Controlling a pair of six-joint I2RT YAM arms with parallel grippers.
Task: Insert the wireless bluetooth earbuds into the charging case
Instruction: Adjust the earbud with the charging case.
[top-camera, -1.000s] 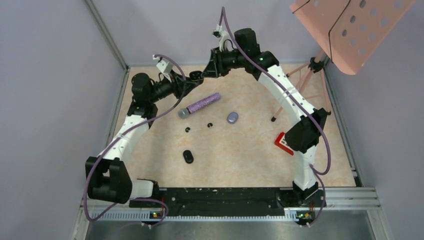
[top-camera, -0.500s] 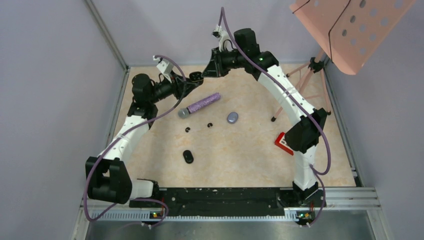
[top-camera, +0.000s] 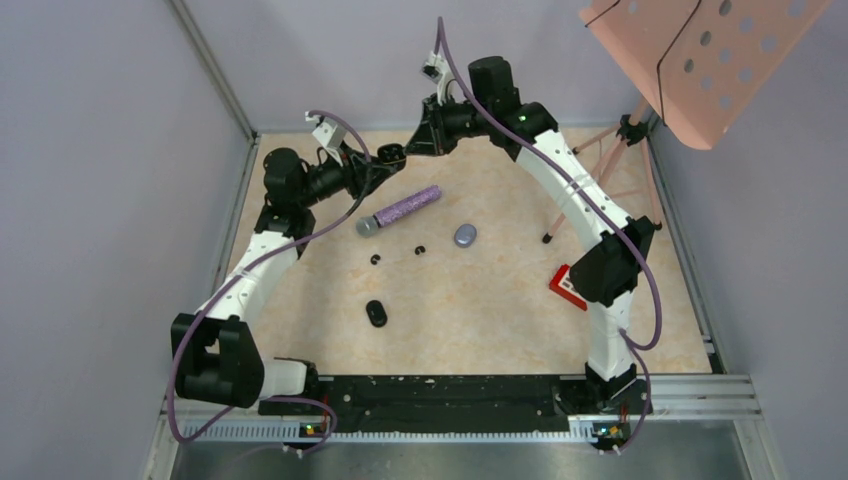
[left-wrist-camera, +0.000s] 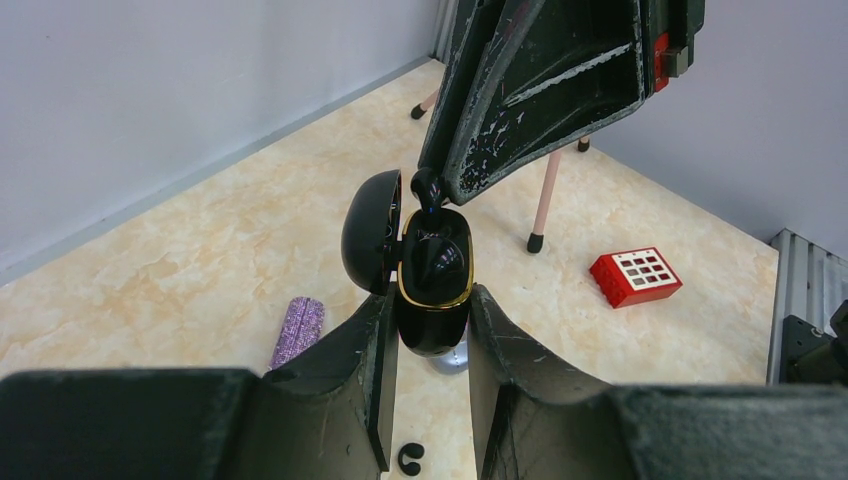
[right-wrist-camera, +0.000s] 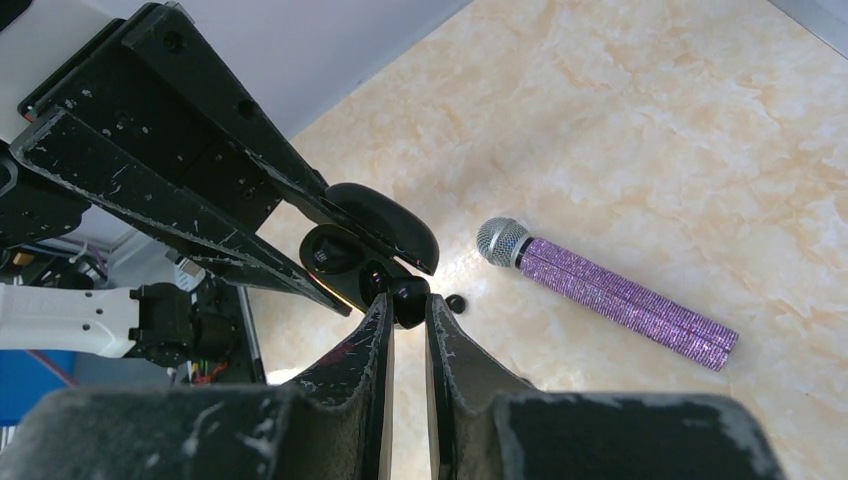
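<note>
Black charging case (left-wrist-camera: 435, 270) w/ a gold rim was clamped in the left gripper (left-wrist-camera: 428, 312), lid flipped open, held up near the far edge of the table (top-camera: 500, 310). Right gripper (right-wrist-camera: 408, 306) was pinched narrow on one black earbud (right-wrist-camera: 408, 291), right at the case's mouth. Two more black buds (top-camera: 376, 260) lay mid-table, near the purple mic (top-camera: 400, 210).

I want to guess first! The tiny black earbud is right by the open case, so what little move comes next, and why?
Probably the right gripper should ease its black earbud into the open charging case. The earbud sits pinched at the case's gold rim, not yet seated, while the left gripper holds the case.
</note>
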